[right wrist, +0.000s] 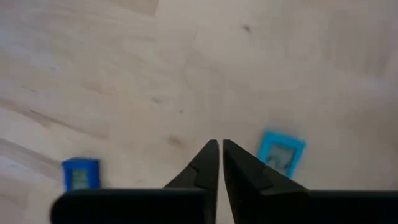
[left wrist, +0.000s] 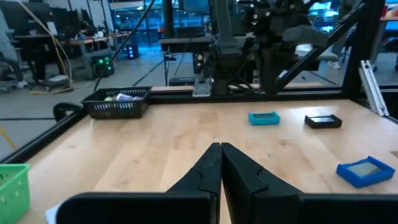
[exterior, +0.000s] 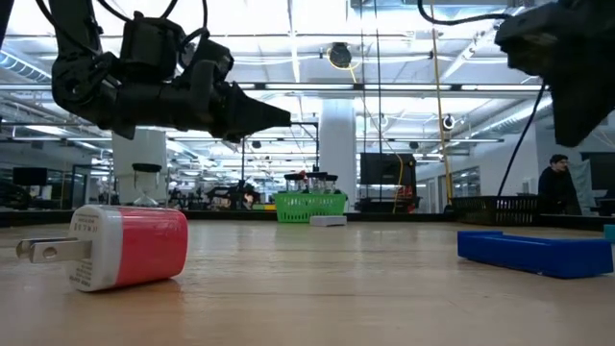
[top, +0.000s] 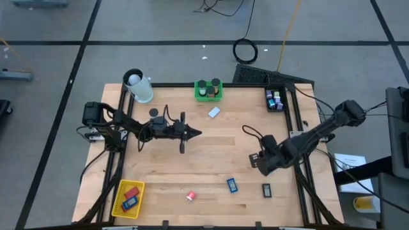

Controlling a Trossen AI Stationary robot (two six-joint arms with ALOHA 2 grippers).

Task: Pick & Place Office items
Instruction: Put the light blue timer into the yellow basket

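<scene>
The right gripper (top: 254,160), fingers pressed together and empty, hangs above the tabletop (top: 211,144) beside the teal block (right wrist: 280,153), nearer it than the left gripper (top: 197,133), also closed, at centre. The blue block (top: 232,185) lies toward the front edge. The yellow basket (top: 121,193) holds a red and a blue piece; the green basket (top: 208,96) holds black cylinders.

Bright overhead lighting; right wrist view blurred, shadows soft.
</scene>
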